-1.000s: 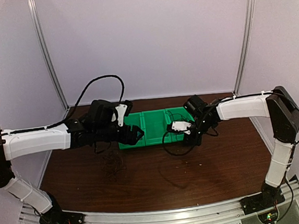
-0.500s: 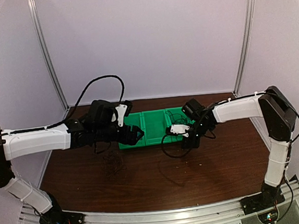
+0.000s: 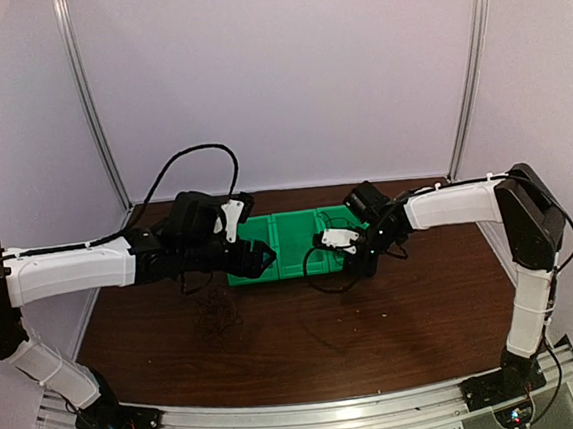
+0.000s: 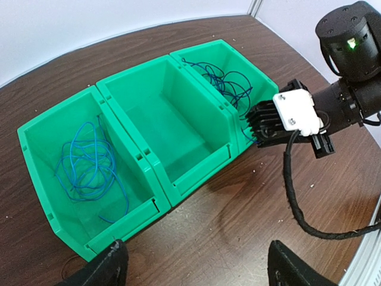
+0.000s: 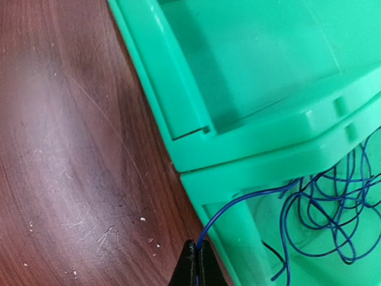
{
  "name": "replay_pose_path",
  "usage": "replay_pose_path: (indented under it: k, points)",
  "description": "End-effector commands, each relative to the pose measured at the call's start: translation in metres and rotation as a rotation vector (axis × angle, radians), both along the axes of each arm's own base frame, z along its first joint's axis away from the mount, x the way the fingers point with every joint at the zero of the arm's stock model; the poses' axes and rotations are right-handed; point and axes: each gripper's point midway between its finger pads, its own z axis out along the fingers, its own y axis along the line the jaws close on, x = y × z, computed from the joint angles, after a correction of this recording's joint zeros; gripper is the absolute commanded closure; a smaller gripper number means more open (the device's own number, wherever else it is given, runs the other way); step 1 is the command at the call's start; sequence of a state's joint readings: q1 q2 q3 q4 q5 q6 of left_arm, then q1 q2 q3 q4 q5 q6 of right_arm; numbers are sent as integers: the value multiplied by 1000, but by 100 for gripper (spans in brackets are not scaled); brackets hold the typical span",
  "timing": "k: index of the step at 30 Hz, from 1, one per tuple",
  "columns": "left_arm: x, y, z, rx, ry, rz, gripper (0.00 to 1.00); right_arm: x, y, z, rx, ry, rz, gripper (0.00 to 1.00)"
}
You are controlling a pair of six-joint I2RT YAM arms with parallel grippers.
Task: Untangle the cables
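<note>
The right end effector [image 5: 195,255] is pressed fully together, its two dark fingertips pinching a blue wire [image 5: 238,199] just outside the front corner of the right-hand green bin [image 5: 238,173]. From the pinch the blue wire rises, bends over the bin's front lip and runs inside, where it joins the cables [image 5: 333,208], a loose knot of blue loops with thin black strands threaded through them. The bin's front wall stands between the fingertips and that knot, and the wire drapes across its edge. The black strands cross the blue loops at several places.

The left end effector [image 4: 196,263] is spread wide and holds nothing. It hangs over the bare table [image 4: 250,208] just in front of the row of bins, touching neither.

Three bins sit side by side against one another. The left bin [image 4: 36,155] holds a separate coil of blue wire [image 4: 89,167] lying flat on its floor. The middle bin [image 4: 161,113] has nothing in it. In the overhead view a small dark tangle of thin wire [image 3: 218,316] lies on the table in front of the left bin, below the left arm.
</note>
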State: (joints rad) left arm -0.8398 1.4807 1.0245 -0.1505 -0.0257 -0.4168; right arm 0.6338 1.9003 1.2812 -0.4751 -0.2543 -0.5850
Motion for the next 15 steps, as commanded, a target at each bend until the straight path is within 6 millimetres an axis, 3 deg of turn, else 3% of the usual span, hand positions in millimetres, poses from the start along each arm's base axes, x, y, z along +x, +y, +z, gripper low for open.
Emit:
replay_pose_path:
  k: [1, 4, 6, 12, 15]
  points:
    - [3, -4, 14, -25, -45, -6, 18, 18, 11, 54, 74, -87, -24, 100]
    - [4, -4, 15, -23, -48, -4, 18, 33, 14, 71, 123, -102, -57, 100]
    - [5, -4, 17, -24, -51, -2, 17, 52, 11, 73, 129, -120, -108, 100]
    - [4, -6, 21, -35, -50, -9, 18, 104, -1, 51, 138, -91, -253, 100]
    - [3, -3, 21, -35, -47, -1, 18, 116, -1, 35, 131, -70, -270, 100]
